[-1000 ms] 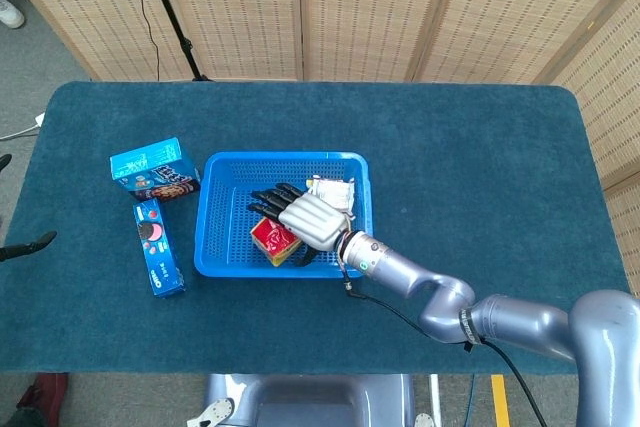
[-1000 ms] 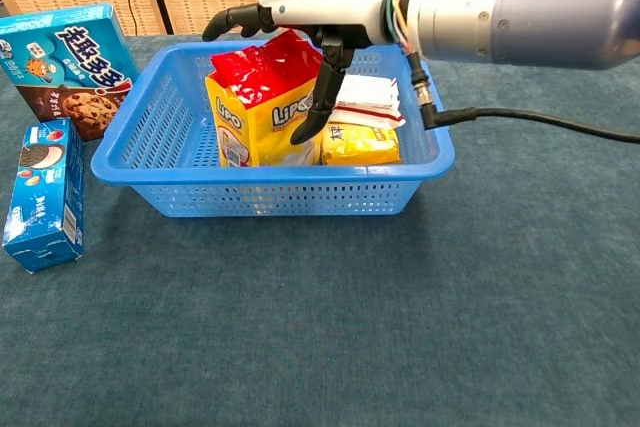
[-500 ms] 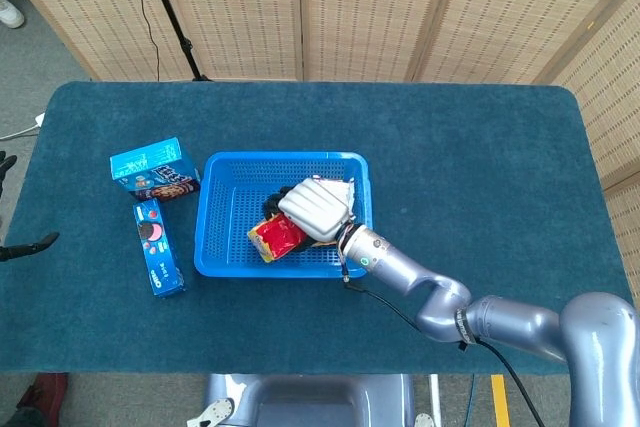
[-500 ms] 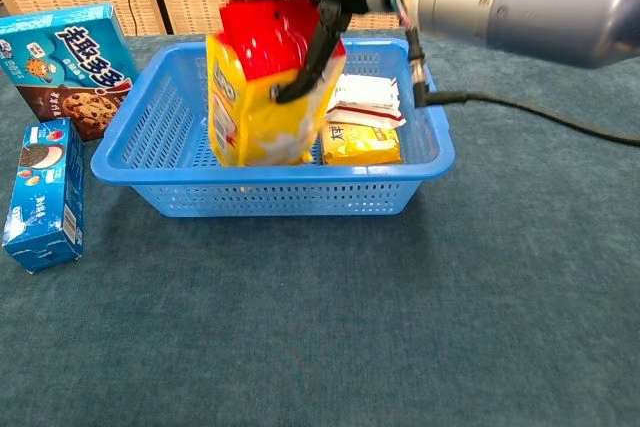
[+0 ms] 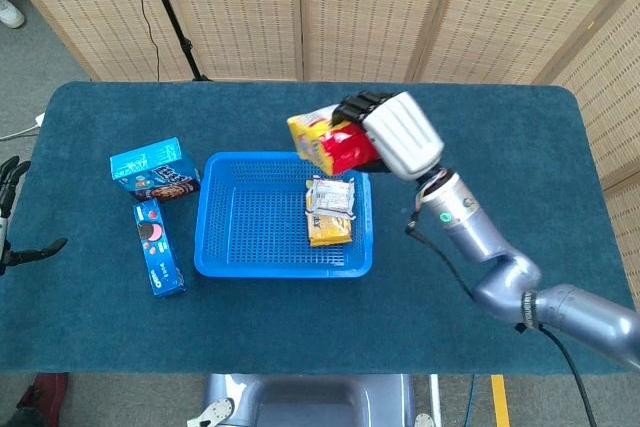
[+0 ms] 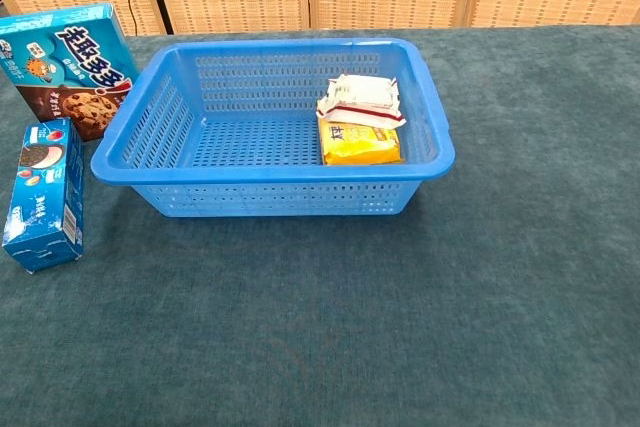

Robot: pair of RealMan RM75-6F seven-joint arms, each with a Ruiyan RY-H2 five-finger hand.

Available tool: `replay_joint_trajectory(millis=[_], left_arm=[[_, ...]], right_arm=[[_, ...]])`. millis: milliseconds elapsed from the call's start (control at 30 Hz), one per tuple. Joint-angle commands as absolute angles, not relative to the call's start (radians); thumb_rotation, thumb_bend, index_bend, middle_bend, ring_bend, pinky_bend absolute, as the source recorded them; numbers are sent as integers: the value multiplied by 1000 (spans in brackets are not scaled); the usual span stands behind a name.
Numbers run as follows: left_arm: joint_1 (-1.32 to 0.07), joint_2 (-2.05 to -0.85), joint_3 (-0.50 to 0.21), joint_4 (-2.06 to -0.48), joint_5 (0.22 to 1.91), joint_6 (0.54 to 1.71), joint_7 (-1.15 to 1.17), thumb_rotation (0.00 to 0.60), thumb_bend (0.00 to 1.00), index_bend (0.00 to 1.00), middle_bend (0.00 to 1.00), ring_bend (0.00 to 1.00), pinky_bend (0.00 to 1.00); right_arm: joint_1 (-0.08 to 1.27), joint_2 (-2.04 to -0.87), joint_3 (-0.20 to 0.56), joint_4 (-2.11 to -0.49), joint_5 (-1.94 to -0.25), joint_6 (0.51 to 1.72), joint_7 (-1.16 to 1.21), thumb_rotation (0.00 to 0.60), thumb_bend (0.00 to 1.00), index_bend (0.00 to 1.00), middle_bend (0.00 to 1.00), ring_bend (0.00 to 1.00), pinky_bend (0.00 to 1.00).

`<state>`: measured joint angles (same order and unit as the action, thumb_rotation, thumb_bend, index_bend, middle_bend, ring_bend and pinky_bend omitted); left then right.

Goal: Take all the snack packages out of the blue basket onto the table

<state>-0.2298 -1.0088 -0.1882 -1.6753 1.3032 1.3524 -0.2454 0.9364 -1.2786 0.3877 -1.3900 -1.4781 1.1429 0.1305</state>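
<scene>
- head view: the right hand (image 5: 400, 134) is raised above the far right corner of the blue perforated plastic basket (image 5: 240, 247), its fingers wrapped around a red and yellow snack bag (image 5: 325, 140) that hangs clear of the basket rim.
- head view: 2 small packages lie in the right part of the basket, a white and red flat packet (image 5: 331, 193) toward the far side and a yellow flat packet (image 5: 329, 229) on the near side, touching each other.
- head view: on the dark teal cloth-covered desk (image 5: 480, 167), left of the basket, sit a blue cookie box (image 5: 153, 169) and, nearer, a long narrow blue biscuit box (image 5: 158, 246), both already outside the basket.
- head view: at the far left edge the left hand (image 5: 12, 217) shows; its fingers are spread open and it holds nothing.
- chest view: the basket stands in the middle with the white and red packet (image 6: 360, 99) resting partly on the yellow packet (image 6: 361, 142) against the right wall; the cookie box (image 6: 68, 52) and narrow biscuit box (image 6: 43, 192) stand to the left of it. only a sliver of yellow shows at the top edge; neither hand is visible here.
- progress, as a judgement: 2 boxes are out, a 3rd package is lifted but not yet set down, and 2 packets are left inside, so the task looks roughly half done.
</scene>
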Motion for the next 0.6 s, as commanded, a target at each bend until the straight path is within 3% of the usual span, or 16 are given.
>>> replay_joint_trajectory(millis=[33,433,500,567,600], left_arm=[[-226,-1003,-184,-1681,1307,1355,-235,600,30,0,0,0,0],[-211,-981,-175,-1708,1328,1369,-239,600,35,0,0,0,0],[-211,-978,-172,-1709,1332,1365,-240,600,35,0,0,0,0],[-209,-975,-171,-1710,1333,1366,-244,600,35,0,0,0,0],[-207,-972,-170,-1710,1332,1365,-244,600,35,0,0,0,0]], right_arm=[[856,-1214,345,-1297,-1457,1141,179,600,275,589,583,484,622],[760,-1358,146,-905,-1544,1138,282,600,295,594,580,484,618],[756,-1366,113,-881,-1561,1110,295,600,293,516,521,432,527],[768,-1324,69,-924,-1570,1006,318,600,145,248,240,180,197],[775,-1297,66,-973,-1560,969,340,600,86,159,140,97,99]])
